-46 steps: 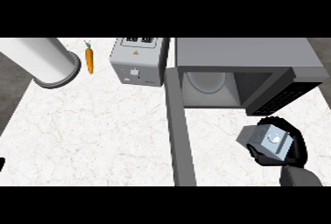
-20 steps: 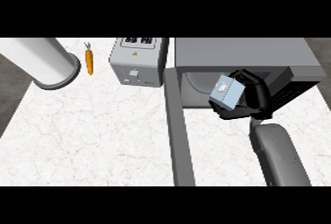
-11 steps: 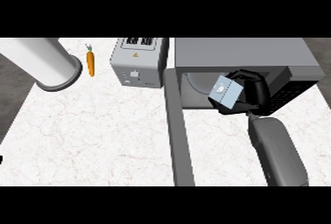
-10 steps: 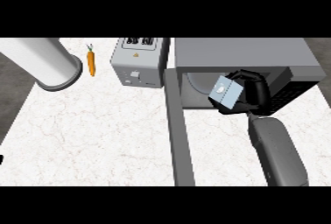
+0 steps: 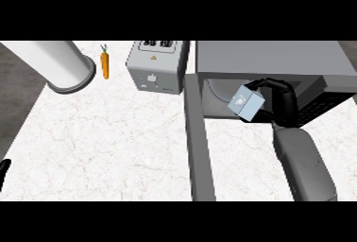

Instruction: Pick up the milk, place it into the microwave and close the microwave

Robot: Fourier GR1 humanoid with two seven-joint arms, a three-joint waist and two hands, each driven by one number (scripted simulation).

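There is one milk carton (image 5: 247, 103), one microwave (image 5: 272, 59), one toaster (image 5: 157, 66), one carrot (image 5: 105, 65) and one tall white cylinder (image 5: 59, 66), all but the carton on a pale, marble-patterned worktop (image 5: 105, 142). Two robot hands show. The right robot hand (image 5: 280, 100) is black, and its fingers are curled round the milk carton, grasping it from the right and from behind. The small light-blue carton sits tilted, one corner pointing down. It hangs at the mouth of the microwave's open chamber, over the lower middle part of the opening, clear of the worktop (whether it has passed the threshold I cannot tell from this steep angle). The grey right forearm (image 5: 303, 163) runs up from the lower edge to the robot hand. The microwave fills the upper right, with its dark control panel (image 5: 324, 97) just to the right of the hand. Its door (image 5: 199, 151) stands open, swung out toward the viewer and seen edge-on as a long grey bar down the chamber's left side, between the carton and the rest of the worktop. The toaster stands just left of the microwave, close to the door's hinge end. The carrot lies left of the toaster, its green top pointing away, and the white cylinder stands beside it at the upper left. Of the left robot hand (image 5: 4, 171) only a black sliver shows at the lower left edge, and I cannot tell how it is set.
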